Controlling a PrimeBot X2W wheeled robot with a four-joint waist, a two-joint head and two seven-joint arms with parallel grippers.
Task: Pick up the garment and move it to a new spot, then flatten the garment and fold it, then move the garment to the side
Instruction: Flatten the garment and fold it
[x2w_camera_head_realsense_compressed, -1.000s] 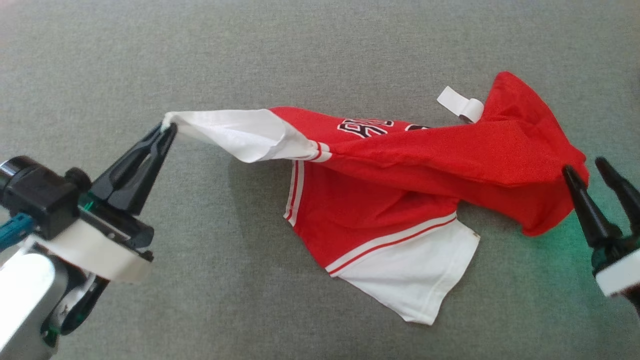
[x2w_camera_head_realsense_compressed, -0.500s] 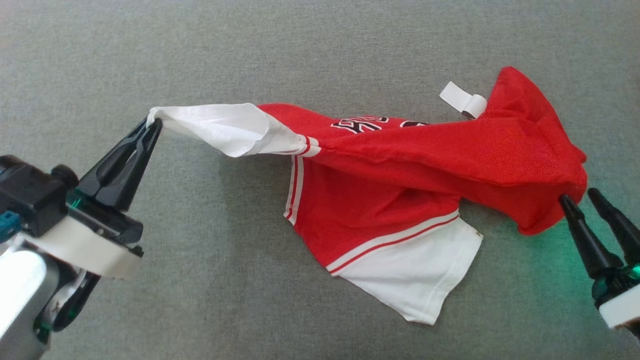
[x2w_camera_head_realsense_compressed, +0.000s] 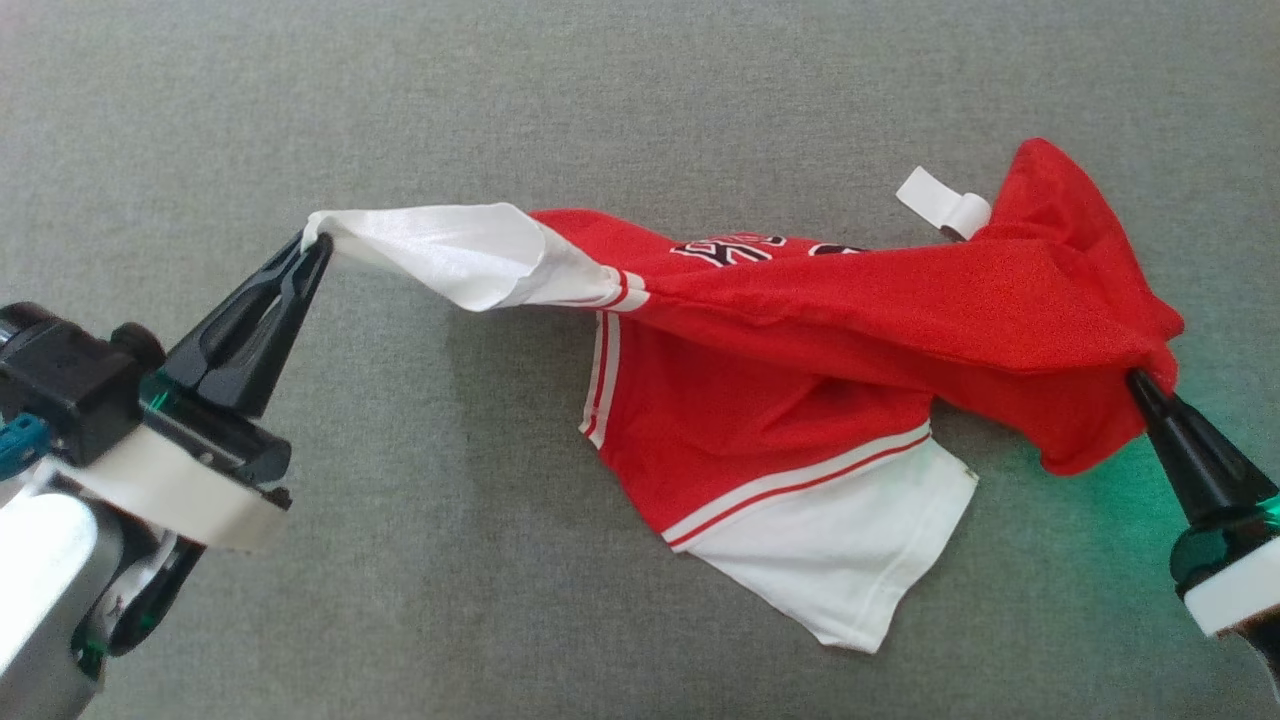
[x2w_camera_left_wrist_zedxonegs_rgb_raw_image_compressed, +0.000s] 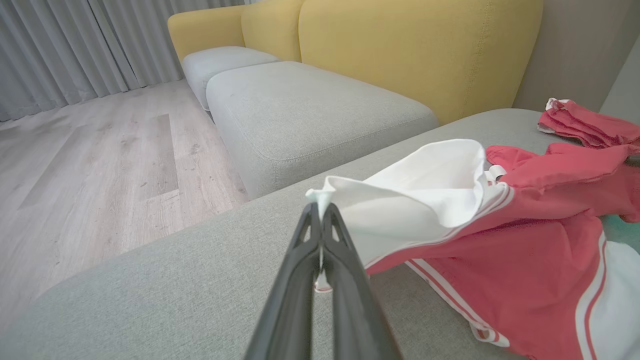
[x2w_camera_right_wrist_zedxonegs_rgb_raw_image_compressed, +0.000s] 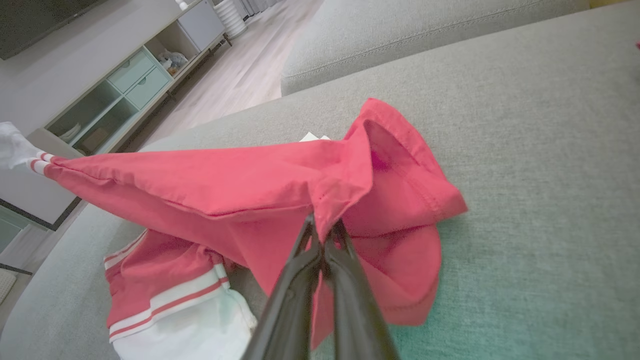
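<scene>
Now held at both ends: at left, the left gripper (x2w_camera_head_realsense_compressed: 316, 245) stays clamped, its fingers pressed together on the cuff of the white sleeve (x2w_camera_head_realsense_compressed: 450, 255), just as it was a second ago. At right comes the change. The right gripper (x2w_camera_head_realsense_compressed: 1136, 378), whose two dark fingers stood apart beside the red hem a second earlier, has brought them together into a single point on that hem. The right wrist view shows a fold of red cloth pinched between the tips.

The garment (x2w_camera_head_realsense_compressed: 860, 310), a red jersey with white sleeves and red-and-white striped bands, lies on the grey cushion (x2w_camera_head_realsense_compressed: 400, 560), towards the right of the head view. From the left, the held sleeve rises off the cushion, open like a funnel. A long red ridge runs from it to the right gripper, lifted between the two. Below the ridge the rest of the jersey rests crumpled on the cushion, its second white sleeve spread toward the bottom of the head view. Black-and-white lettering peeks over the ridge, too hidden to read. A white tag (x2w_camera_head_realsense_compressed: 945, 203), curled at one end, sits at the red cloth's far edge, upper right. A green glow tints the cushion beside the right gripper.
</scene>
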